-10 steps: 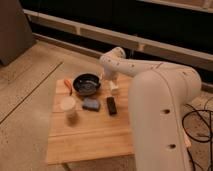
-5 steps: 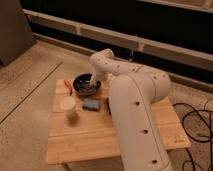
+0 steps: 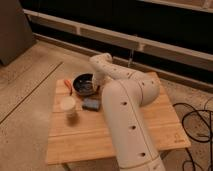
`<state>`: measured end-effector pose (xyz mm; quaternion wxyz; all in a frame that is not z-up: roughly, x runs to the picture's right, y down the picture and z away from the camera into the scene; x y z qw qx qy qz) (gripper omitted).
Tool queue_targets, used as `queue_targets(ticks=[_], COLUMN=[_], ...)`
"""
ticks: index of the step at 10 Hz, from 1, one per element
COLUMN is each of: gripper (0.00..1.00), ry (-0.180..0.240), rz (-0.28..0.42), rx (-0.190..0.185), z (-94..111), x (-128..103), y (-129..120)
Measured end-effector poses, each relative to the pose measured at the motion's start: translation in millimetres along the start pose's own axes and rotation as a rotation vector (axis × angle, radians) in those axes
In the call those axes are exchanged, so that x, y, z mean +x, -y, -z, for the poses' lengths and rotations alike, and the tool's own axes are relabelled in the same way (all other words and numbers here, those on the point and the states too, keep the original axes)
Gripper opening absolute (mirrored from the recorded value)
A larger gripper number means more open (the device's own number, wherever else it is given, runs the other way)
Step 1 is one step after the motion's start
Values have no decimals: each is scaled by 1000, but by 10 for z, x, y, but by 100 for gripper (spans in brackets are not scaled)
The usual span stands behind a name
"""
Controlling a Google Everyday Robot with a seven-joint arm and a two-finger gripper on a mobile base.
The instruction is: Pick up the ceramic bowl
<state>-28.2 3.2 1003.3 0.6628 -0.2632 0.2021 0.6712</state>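
Note:
The ceramic bowl [image 3: 83,84] is round, shallow and dark, and sits near the far left corner of the wooden table [image 3: 150,125]. My white arm reaches from the lower right over the table. My gripper [image 3: 93,86] is at the bowl's right rim. A small white cup [image 3: 68,105] stands in front of the bowl. A flat blue block [image 3: 92,104] lies right of the cup.
An orange object [image 3: 67,86] lies at the table's left edge beside the bowl. Black cables [image 3: 197,125] trail on the speckled floor at the right. A dark wall with light rails runs behind the table.
The arm has moved down at the bowl's right rim. The bowl, the cup and the blue block have stayed in place.

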Motion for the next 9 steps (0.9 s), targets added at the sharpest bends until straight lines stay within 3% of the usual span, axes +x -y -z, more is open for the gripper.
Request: queue_targets(ticks=[2,3,4,6,9], gripper=[0,0,0,0,0], ry=[80,151,200,304,330], rz=[13,27,25,18,24], rx=[48,65,65,14,-3], z=[339,630,809,1176,1268], x=[-237,-374,-437,-480,-474], y=[125,175,217,217,162])
